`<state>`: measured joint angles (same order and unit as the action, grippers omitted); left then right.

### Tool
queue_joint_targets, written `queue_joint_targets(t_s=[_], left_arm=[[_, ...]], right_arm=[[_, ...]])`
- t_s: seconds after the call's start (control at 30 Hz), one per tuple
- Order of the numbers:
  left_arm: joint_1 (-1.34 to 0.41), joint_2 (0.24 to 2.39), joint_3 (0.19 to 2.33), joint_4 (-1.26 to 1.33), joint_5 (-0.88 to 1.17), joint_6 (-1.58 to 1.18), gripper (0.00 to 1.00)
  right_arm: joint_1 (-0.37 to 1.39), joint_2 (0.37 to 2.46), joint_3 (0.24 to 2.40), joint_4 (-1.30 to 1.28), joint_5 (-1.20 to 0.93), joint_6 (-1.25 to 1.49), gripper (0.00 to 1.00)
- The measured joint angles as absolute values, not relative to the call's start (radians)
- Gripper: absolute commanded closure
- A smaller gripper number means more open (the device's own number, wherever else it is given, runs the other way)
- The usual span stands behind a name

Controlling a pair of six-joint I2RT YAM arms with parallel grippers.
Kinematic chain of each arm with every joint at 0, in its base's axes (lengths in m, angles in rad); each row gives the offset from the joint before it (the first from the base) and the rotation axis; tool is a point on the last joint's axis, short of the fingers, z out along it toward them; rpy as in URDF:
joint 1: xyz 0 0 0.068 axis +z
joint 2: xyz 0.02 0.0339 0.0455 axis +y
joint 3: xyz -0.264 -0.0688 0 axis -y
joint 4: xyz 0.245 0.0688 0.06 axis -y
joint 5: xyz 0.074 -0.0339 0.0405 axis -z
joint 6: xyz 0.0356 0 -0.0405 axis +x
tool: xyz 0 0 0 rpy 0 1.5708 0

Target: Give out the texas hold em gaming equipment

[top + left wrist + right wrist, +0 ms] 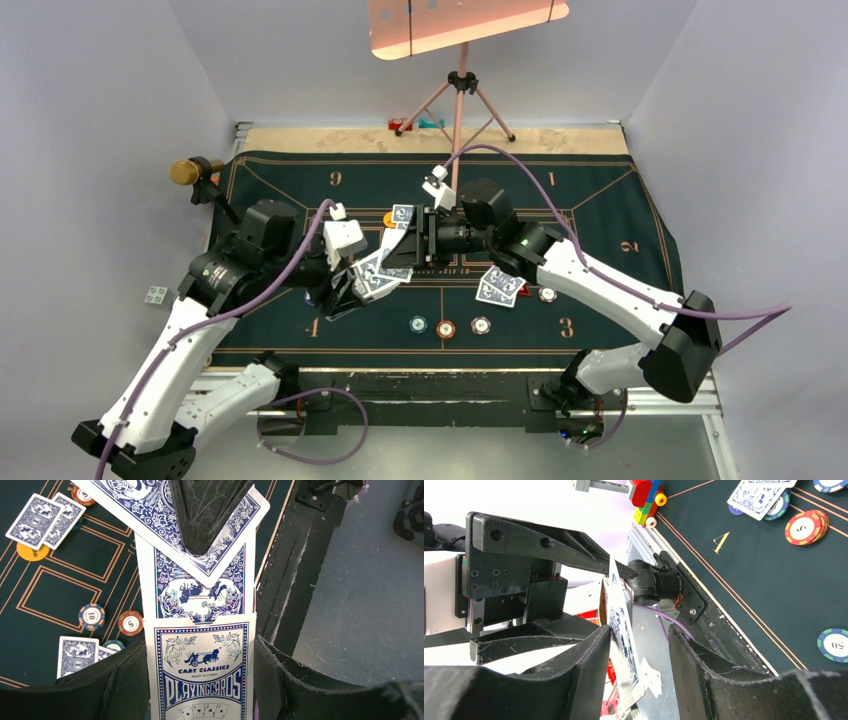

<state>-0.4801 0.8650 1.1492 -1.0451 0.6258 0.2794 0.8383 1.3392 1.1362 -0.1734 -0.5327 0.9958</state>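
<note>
Between right claw (639, 635) jaws: card (620, 625) — unpinched, jaws apart
Opposite, left claw (199, 655): clamped on deck (200, 692)
Next: pinch, draw clear

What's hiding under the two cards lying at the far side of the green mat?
A yellow disc sticks out from under the two cards. Part of it is covered, so its writing can't be read whole, and anything else beneath them is hidden.
</note>
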Motion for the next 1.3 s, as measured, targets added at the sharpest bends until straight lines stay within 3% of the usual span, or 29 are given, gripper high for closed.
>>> queue_joint_targets(t_s=[0.97, 1.3], left_arm=[[-0.48, 0.862, 1.149, -1.077, 0.625, 0.279, 0.8], [-0.48, 0.857, 1.149, -1.077, 0.625, 0.279, 0.81]], right_arm=[[0.795, 1.28, 1.177, -0.35, -0.452, 0.858, 0.56], [0.795, 1.291, 1.247, -0.459, -0.436, 0.785, 0.44]])
